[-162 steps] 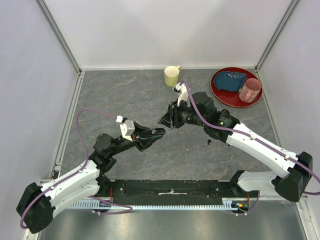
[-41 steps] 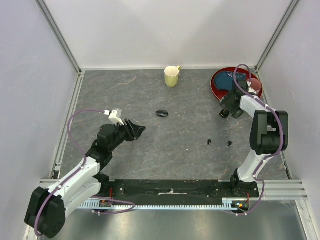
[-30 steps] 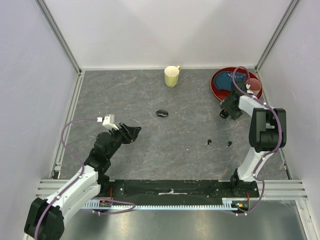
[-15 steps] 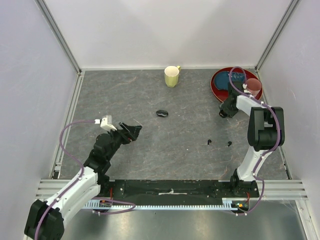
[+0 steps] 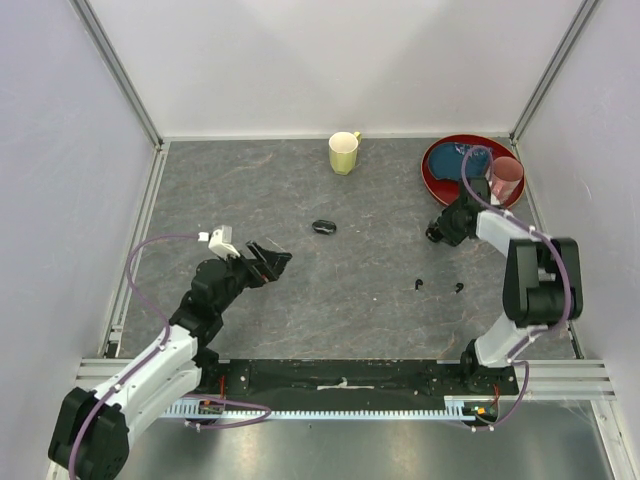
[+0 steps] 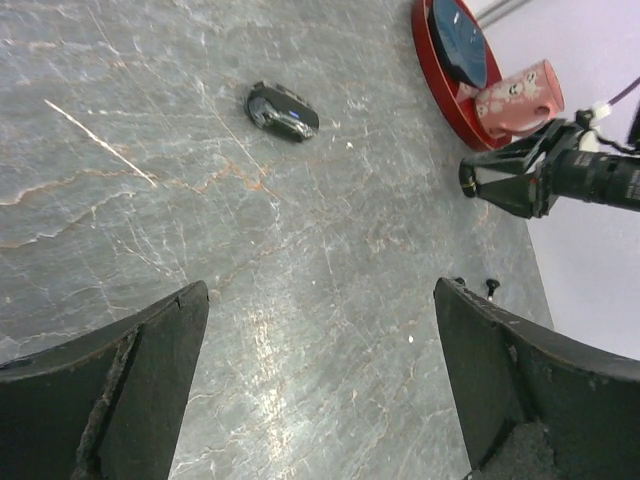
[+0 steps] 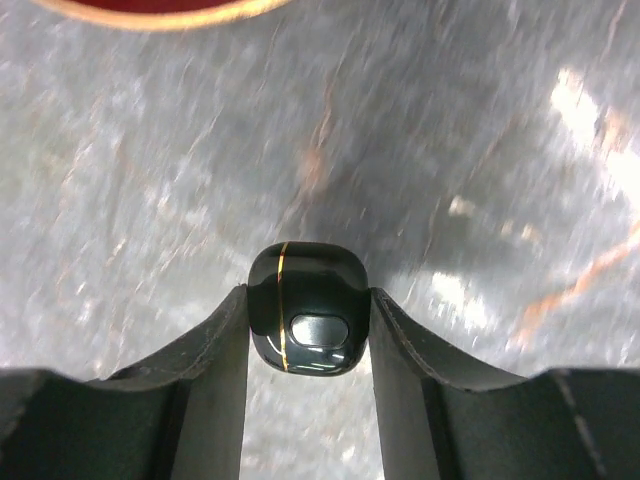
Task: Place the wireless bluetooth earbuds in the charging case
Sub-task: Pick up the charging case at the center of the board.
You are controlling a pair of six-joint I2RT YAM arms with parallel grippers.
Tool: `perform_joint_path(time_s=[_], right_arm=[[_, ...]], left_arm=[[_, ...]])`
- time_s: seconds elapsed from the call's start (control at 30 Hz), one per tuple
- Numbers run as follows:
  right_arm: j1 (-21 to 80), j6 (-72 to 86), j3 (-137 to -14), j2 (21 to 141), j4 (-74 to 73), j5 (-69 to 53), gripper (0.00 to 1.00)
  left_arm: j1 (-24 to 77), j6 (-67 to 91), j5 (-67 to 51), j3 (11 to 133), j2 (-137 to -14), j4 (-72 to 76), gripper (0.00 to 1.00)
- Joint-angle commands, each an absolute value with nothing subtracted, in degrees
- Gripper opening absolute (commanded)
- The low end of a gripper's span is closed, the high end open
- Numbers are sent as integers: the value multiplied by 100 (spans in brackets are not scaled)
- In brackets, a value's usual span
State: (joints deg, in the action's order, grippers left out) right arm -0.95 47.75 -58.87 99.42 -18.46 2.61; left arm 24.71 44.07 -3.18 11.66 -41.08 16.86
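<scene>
Right hand (image 5: 437,232) clamped on a glossy black gold-seamed piece (image 7: 305,320) — carry it level, gently — left hand (image 6: 320,295) spread wide, empty.

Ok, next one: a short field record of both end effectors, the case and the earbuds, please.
left end effector: open, empty, over the table's left side
right end effector: shut on a glossy black box with a gold line, beside the red plate
charging case: held in the right end effector
earbuds: two, loose on the table, right of centre
status: earbuds not yet inserted
</scene>
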Motion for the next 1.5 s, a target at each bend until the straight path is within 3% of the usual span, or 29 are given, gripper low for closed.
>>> perform_joint_path(time_s=[0.0, 0.13, 0.43, 0.8, 1.27, 1.47], right_arm=[[219, 5770, -5258, 8765, -1064, -492, 5], [903, 6808, -4800, 7597, -695, -484, 5], [2178, 8568, -4105, 6338, -35, -35, 0], [2891, 9333, -4104, 6047, 299, 343, 0], [3103, 9457, -4096, 6073, 404, 97, 0], [3120, 9501, -4087, 6029, 413, 53, 0]], left_arm=[[2461, 4430, -746, 1555, -4376, 2004, 100], [2767, 4089, -713, 2151, -4719, 1978, 100], [4156, 3499, 534, 3040, -5695, 2530, 100], [5167, 2927, 1142, 3823, -6934, 3427, 98], [5300, 2830, 1151, 4350, -7910, 4333, 89], [5291, 2839, 1072, 4526, -8217, 4491, 78]])
